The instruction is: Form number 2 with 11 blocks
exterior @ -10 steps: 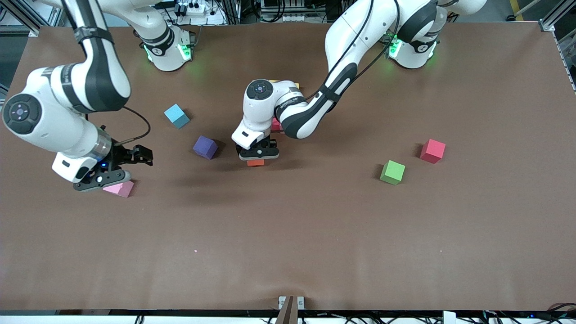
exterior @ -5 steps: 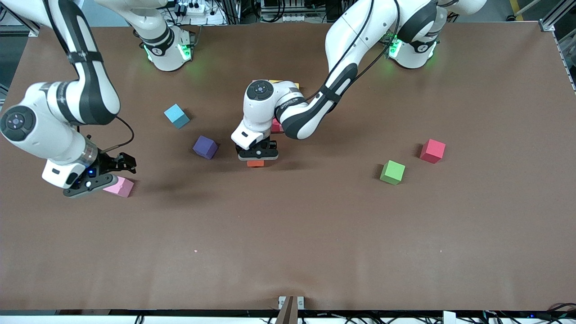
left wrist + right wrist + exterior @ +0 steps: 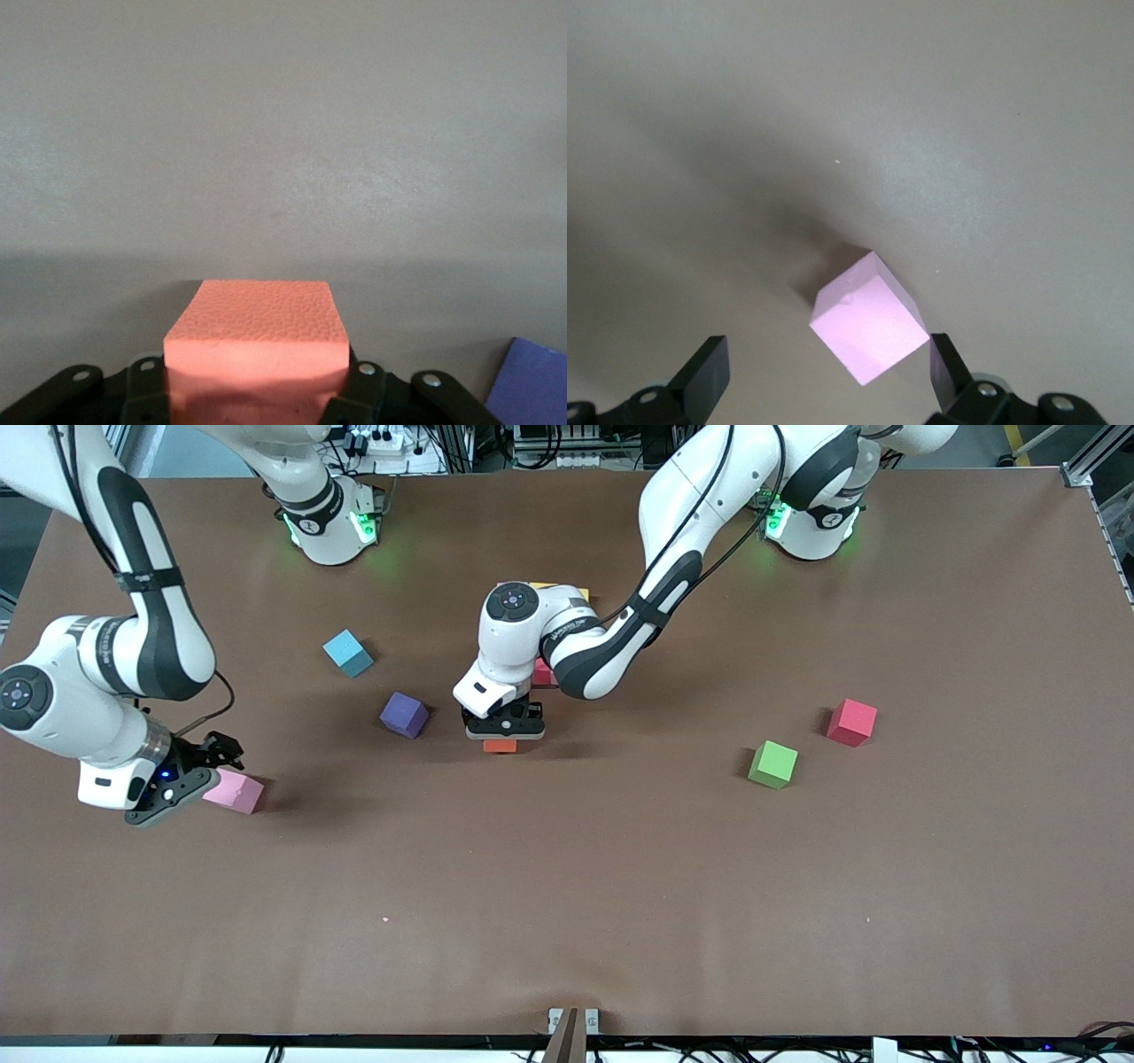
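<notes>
Left gripper [image 3: 501, 737]: fingers pinching orange block [image 3: 255, 329], low over mid-bench beside purple block [image 3: 404, 714]. Right gripper [image 3: 824, 372]: fingers spread, over pink block [image 3: 868, 329] near right arm's end.

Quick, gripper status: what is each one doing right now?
Left gripper: jaws shut on the orange block, low at the table's middle.
Right gripper: jaws open, empty, over the pink block.

Eight blocks show: two pink [image 3: 234, 791] [image 3: 542, 672], and one each orange [image 3: 500, 746], purple [image 3: 404, 714], cyan [image 3: 347, 653], green [image 3: 772, 764], red [image 3: 851, 721], yellow [image 3: 554, 588].
</notes>
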